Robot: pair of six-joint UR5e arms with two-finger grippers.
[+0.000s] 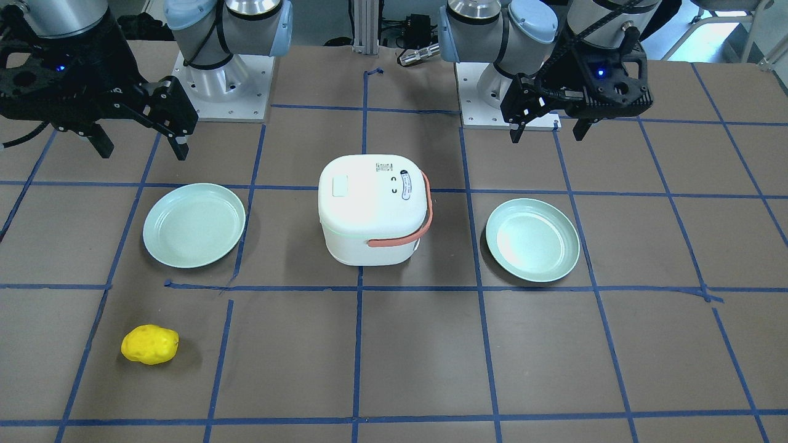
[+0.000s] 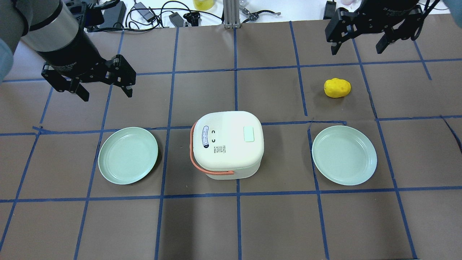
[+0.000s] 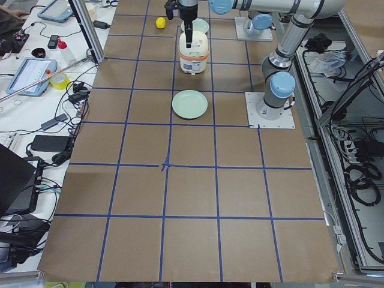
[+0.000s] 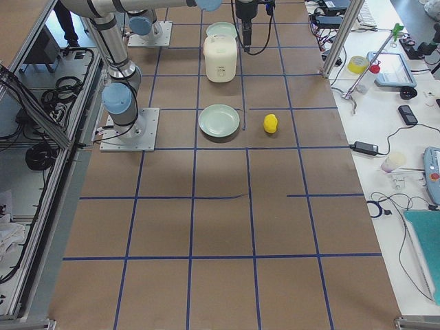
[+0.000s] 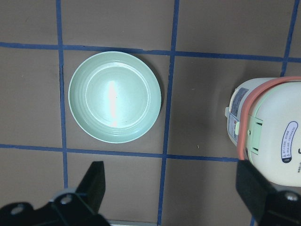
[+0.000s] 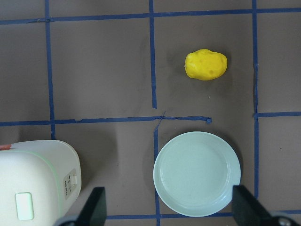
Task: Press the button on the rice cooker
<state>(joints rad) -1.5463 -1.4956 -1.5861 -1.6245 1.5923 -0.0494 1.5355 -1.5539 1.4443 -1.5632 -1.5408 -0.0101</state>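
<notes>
Above the tabletop [image 2: 274, 224], the left end effector [image 2: 107, 94] hangs with its fingers spread wide, holding nothing. A green plate [image 2: 128, 155] lies well below it. The rice cooker [image 2: 227, 144] stands off to its right, lid shut, with the pale button [image 2: 249, 134] on the lid's farther half. The right end effector [image 2: 356, 51] hangs equally wide and empty. A yellow lump [image 2: 337, 87] lies near it, a second plate [image 2: 344, 155] lies beyond that, and the cooker stands to its left.
</notes>
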